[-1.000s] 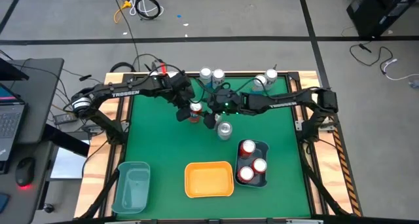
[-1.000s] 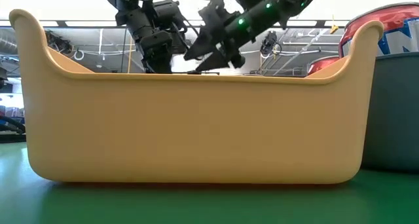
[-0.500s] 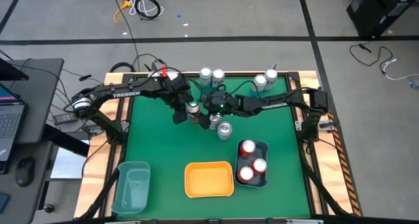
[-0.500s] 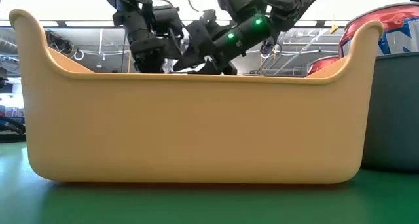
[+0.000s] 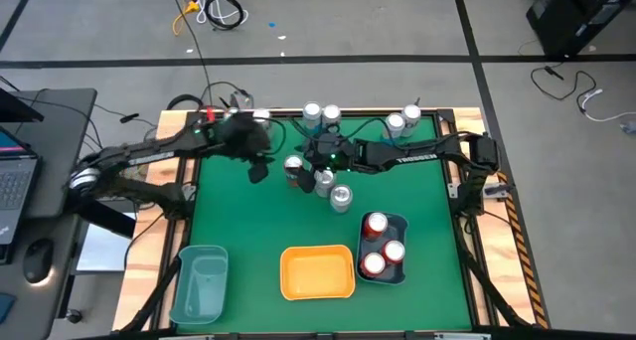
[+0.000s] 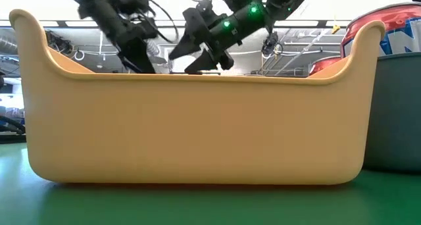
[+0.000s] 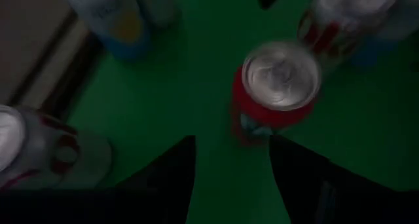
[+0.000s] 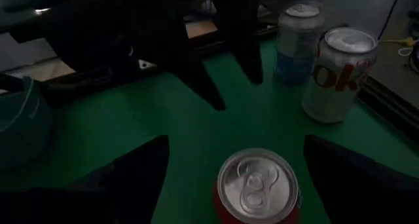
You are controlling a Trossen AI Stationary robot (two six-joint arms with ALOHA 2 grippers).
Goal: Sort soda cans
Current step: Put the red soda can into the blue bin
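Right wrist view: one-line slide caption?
Open right gripper straddles a standing red can on green table; open left gripper beyond.

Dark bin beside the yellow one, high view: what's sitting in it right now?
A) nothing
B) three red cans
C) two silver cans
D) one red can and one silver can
B: the high view shows three red cans with silver tops standing inside the dark bin, to the right of the yellow bin, which holds nothing.
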